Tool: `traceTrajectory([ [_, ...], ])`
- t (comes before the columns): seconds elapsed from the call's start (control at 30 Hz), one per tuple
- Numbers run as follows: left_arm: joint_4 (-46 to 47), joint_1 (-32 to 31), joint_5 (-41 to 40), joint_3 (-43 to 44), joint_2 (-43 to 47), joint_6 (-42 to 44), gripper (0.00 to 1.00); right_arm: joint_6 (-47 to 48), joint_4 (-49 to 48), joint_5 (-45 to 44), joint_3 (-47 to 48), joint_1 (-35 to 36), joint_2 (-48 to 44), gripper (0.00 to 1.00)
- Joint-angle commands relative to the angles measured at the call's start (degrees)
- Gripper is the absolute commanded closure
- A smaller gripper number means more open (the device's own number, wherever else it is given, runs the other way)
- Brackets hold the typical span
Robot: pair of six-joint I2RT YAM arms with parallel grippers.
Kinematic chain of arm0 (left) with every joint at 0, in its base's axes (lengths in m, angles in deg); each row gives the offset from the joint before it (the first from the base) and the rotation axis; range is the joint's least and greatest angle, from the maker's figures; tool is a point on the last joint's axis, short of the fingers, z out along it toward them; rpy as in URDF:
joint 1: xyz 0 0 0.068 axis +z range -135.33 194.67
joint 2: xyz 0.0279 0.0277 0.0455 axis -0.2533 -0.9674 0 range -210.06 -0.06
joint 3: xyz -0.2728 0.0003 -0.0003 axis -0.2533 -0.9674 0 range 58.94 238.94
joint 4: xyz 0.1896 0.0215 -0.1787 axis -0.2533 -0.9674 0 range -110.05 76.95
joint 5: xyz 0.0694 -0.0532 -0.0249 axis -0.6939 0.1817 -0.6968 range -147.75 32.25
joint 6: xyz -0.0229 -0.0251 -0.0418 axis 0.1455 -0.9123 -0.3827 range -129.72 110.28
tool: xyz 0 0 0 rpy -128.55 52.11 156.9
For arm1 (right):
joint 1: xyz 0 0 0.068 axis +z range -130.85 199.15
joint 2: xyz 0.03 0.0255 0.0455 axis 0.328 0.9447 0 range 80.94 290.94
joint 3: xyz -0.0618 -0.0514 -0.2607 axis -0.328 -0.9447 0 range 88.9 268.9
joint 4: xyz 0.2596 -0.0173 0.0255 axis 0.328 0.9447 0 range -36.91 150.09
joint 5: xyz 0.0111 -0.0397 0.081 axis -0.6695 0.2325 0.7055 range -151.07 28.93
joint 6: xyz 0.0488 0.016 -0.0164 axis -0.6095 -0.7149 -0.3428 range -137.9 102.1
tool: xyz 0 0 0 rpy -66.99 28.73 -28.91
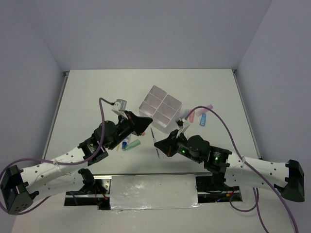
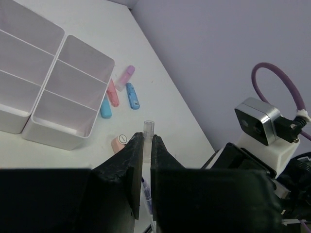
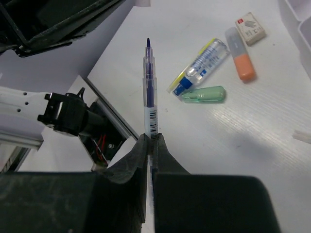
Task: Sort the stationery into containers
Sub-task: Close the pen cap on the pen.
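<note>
R jaws pinch thin clear pen point(image 3: 150, 97) around its middle, tip out ahead; L jaws nip small clear cap point(image 2: 148, 136). Prob. light, stiff, slick: grip mid-barrel.

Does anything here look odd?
Yes: the thin clear pen with blue ink pinched in the right gripper has a bare tip, while the left gripper pinches a small clear cap apart from it.
</note>
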Motion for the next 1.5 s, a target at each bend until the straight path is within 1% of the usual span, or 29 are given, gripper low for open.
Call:
traceTrajectory([
  [0.0, 12.53, -0.11, 4.47, -2.37, 2.41, 0.72, 1.00, 2.22, -7.40, 1.80, 1.46, 1.00, 1.69, 1.00],
  [0.03, 13.35, -0.03, 4.75, -3.51, 2.76, 0.11, 1.00, 2.31, -8.10, 1.81, 1.37, 1.00, 1.86, 1.00],
  [0.3, 14.23, -0.03, 4.57, -4.58, 3.46, -0.34, 1.00, 3.19, -8.11, 0.32, 1.28, 2.05, 0.90, 1.00],
  [0.47, 13.44, -0.11, 1.94, -5.20, 4.69, -0.07, 1.00, 3.81, -6.53, -1.79, 1.72, 2.93, 0.46, 1.00],
  [0.63, 12.56, -0.03, -0.61, -5.72, 6.01, 0.19, 1.00, 4.42, -7.32, -2.76, 1.19, 3.81, -0.68, 1.00],
  [0.9, 13.79, -0.11, 0.88, -6.25, 5.66, -0.77, 1.00, 5.30, -6.71, -4.87, 2.16, 3.82, -0.16, 1.00],
  [1.47, 15.20, -0.03, 0.80, -8.62, 4.43, -3.06, 1.00, 6.00, -4.42, -6.81, 4.88, 3.90, 2.65, 1.00],
])
